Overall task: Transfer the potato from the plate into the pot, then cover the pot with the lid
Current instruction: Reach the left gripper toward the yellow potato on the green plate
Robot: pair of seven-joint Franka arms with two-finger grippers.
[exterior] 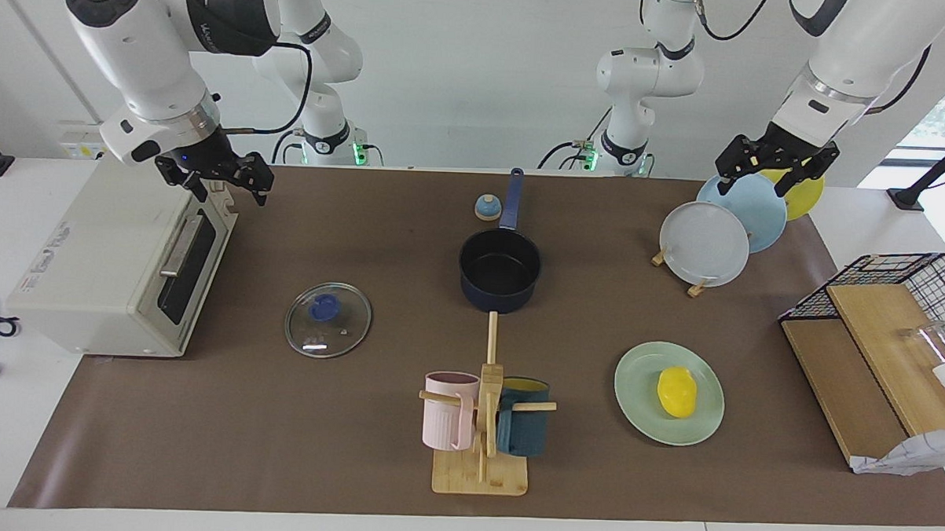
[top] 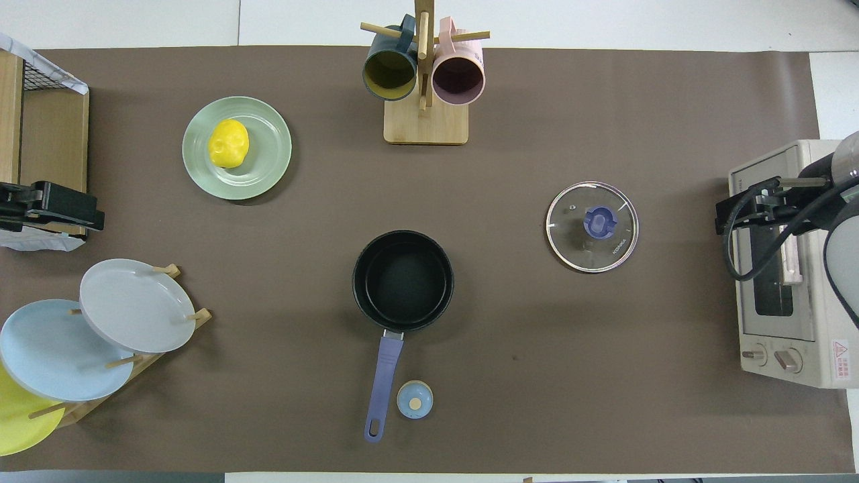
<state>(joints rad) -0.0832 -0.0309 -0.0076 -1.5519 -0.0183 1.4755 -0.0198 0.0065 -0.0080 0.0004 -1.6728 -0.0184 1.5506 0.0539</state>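
The glossy yellow potato [exterior: 676,391] lies on the mint-green plate [exterior: 639,409], toward the left arm's end of the desk. The left end effector [exterior: 768,177] waits released near the plate rack [exterior: 700,285]; the right end effector [exterior: 222,184], also released, hangs over the toaster oven [exterior: 110,276].

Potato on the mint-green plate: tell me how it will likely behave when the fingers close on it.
The potato looks smooth and glossy, so it may slip in a light grip. Its rounded oval shape suggests it could roll across the flat plate if nudged rather than grasped. It is small beside the plate, so probably light.
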